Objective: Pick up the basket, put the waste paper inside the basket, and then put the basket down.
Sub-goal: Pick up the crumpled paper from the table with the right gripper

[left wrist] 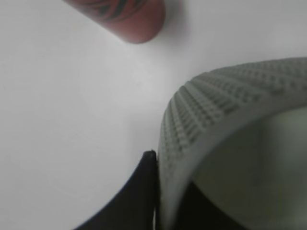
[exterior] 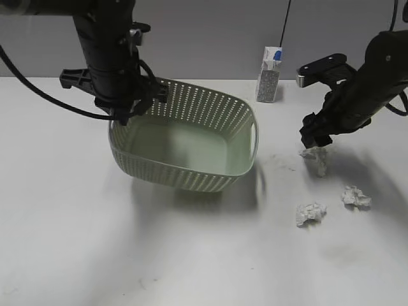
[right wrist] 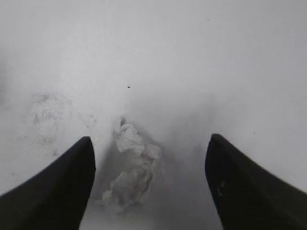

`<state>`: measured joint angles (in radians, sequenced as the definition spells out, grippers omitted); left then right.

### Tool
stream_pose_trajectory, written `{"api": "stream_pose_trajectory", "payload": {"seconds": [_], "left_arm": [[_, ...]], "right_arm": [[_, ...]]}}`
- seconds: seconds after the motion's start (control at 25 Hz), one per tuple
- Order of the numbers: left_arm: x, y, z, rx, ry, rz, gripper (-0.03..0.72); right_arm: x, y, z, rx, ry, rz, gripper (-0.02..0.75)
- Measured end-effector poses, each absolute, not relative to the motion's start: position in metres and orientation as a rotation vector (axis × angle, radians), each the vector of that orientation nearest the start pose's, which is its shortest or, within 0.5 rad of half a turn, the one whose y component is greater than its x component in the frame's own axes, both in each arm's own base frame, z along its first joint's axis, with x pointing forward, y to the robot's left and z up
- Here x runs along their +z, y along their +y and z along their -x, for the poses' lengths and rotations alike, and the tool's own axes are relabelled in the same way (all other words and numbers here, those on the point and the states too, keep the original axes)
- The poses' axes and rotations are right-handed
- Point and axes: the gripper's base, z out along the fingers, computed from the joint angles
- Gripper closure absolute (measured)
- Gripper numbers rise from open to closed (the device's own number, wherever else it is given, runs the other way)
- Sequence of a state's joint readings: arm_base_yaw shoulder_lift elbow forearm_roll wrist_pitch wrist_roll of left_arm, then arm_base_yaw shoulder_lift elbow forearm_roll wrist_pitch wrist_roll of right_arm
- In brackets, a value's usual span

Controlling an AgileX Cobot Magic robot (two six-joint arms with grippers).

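Crumpled waste paper lies between right gripper's spread jaws.

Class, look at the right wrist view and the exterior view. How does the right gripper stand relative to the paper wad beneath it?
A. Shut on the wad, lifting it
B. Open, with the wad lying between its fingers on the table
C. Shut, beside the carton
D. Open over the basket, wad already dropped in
B: the right gripper is open, its fingers either side of the waste paper wad lying on the table.
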<state>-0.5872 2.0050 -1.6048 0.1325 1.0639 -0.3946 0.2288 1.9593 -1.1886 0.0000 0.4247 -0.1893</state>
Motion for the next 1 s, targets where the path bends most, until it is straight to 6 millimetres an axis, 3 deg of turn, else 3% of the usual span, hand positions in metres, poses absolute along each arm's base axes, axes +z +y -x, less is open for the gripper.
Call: {"api": "stream_pose_trajectory", "payload": {"seconds": [0.28, 0.52, 0.64, 0.84, 1.0], "left_arm": [[0.205, -0.225, -0.357, 0.022, 2.899, -0.359, 0.688], [0.199, -0.226, -0.358, 0.025, 2.915, -0.359, 0.688], [0.199, -0.226, -0.358, 0.022, 2.913, -0.358, 0.688], [0.199, -0.226, -0.358, 0.023, 2.914, -0.358, 0.688], [0.199, -0.226, -0.358, 0.020, 2.915, -0.356, 0.688]], "right_arm": [[0.116, 0.089, -0.383, 0.022, 2.706, 0.486, 0.195], [0.110, 0.090, -0.383, 0.041, 2.727, 0.454, 0.226], [0.110, 0.090, -0.382, 0.058, 2.737, 0.428, 0.321], [0.111, 0.090, -0.378, 0.062, 2.786, 0.429, 0.643], [0.137, 0.090, -0.376, 0.070, 2.734, 0.419, 0.693]]}}
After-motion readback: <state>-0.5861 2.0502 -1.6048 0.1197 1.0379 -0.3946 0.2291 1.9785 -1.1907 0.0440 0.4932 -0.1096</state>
